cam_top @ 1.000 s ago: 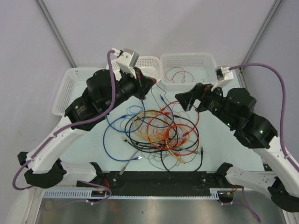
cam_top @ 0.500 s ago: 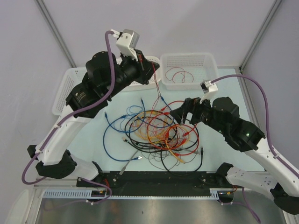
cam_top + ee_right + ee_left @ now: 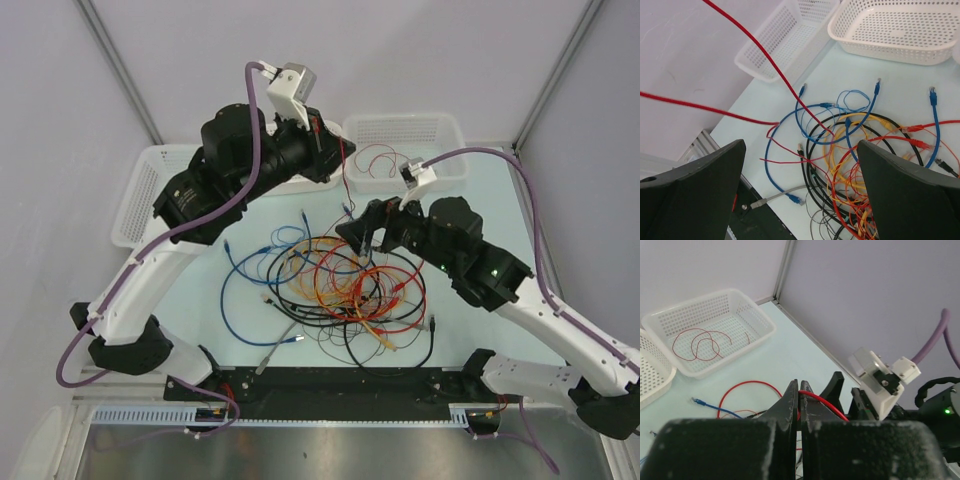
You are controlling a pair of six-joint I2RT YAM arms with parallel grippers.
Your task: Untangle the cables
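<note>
The cables [image 3: 340, 285] lie in a tangled pile of red, orange-yellow, blue, black and grey loops at the table's middle. My left gripper [image 3: 337, 150] is raised above the pile's far side. It is shut on a thin red cable [image 3: 346, 188] that hangs from it down to the pile. In the left wrist view the jaws [image 3: 800, 388] pinch this red cable [image 3: 826, 403]. My right gripper [image 3: 362, 232] is open and empty, well above the pile's far right part. In the right wrist view [image 3: 801, 142] the pile [image 3: 855, 150] lies below and the red cable [image 3: 765, 52] runs taut up to the left.
A white basket [image 3: 450, 135] at the back right holds a thin red wire [image 3: 380, 160], also in the left wrist view [image 3: 705, 342]. Another white basket [image 3: 135, 200] stands at the back left, a third behind my left arm. A grey plug end [image 3: 268, 358] lies near the front rail.
My left gripper has risen and moved right, pulling the red cable up from the pile. My right arm has swung left toward the pile's far side, its gripper still open.
</note>
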